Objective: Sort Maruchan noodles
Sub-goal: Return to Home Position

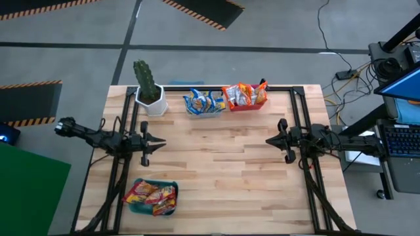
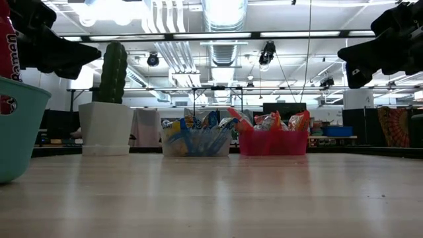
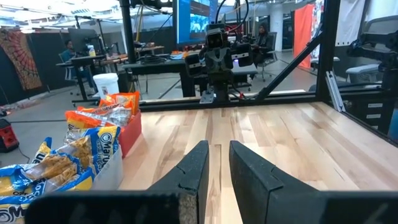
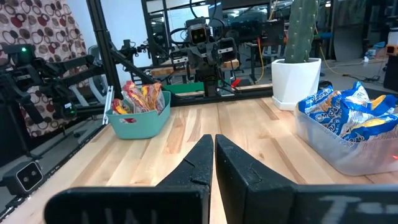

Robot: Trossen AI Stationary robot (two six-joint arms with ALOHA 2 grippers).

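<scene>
Left wrist view: blue packets [image 3: 93, 149] read "Maru".

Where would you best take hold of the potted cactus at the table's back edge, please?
Probably by the white pot, closing across its walls from the table's open middle: the cactus stands tall and upright above it, so a descent from above would meet the plant first.

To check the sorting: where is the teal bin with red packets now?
In the high view, the teal bin sits at the picture's lower left, by the table edge, below the left claw.
</scene>
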